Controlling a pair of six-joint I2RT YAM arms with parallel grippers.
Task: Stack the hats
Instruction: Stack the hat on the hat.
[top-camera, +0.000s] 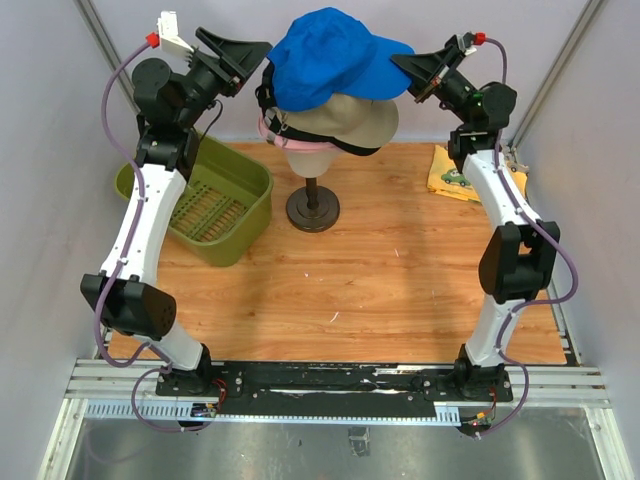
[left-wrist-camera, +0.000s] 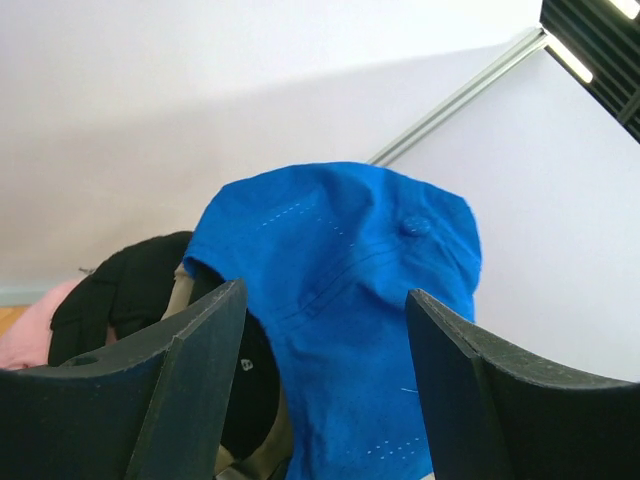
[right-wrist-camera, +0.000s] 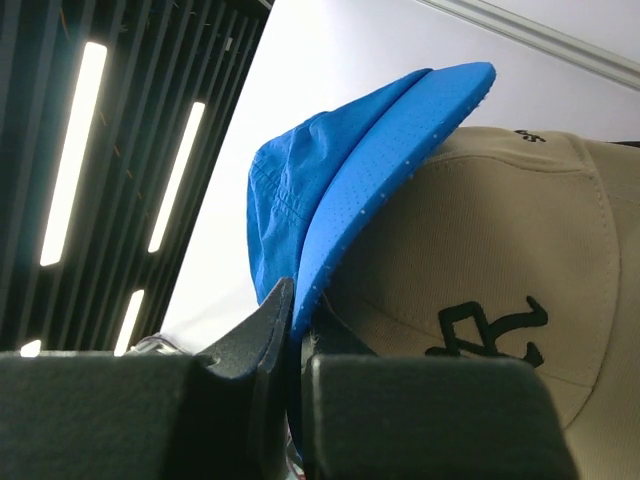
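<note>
- The left fingers (top-camera: 232, 48) (left-wrist-camera: 205, 350) are spread wide and grip nothing. They are raised at the left side of the hat stack, and in the left wrist view the crown of the blue cap (left-wrist-camera: 350, 300) shows in the gap between them.
- The right fingers (top-camera: 425, 70) (right-wrist-camera: 270, 330) are pressed together, pinching the edge of the blue cap's brim. In the right wrist view the brim runs down into the seam between them.
- The blue cap (top-camera: 325, 55) (right-wrist-camera: 300, 180) is the top hat of the stack. Its crown is tilted toward the left arm and its brim points toward the right arm.
- Directly under it sits the beige cap (top-camera: 350, 120) (right-wrist-camera: 500, 250), which has a black logo on the front.
- A black cap (left-wrist-camera: 130, 280) shows lower in the stack on the left side, partly covered by the blue one.
- A strip of the pink cap (top-camera: 268, 130) (left-wrist-camera: 25, 330) peeks out at the bottom left of the stack.
- The whole stack rests on a cream mannequin head (top-camera: 310, 160), which is upright on a dark round stand (top-camera: 313, 208) at the back of the wooden tabletop (top-camera: 400, 280).
- An olive-green bin (top-camera: 250, 225) with a slotted floor stands on the tabletop, left of the stand and beside the left arm.
- A flat yellow item (top-camera: 455, 175) with a small green print lies at the tabletop's far right edge, partly behind the right arm.
</note>
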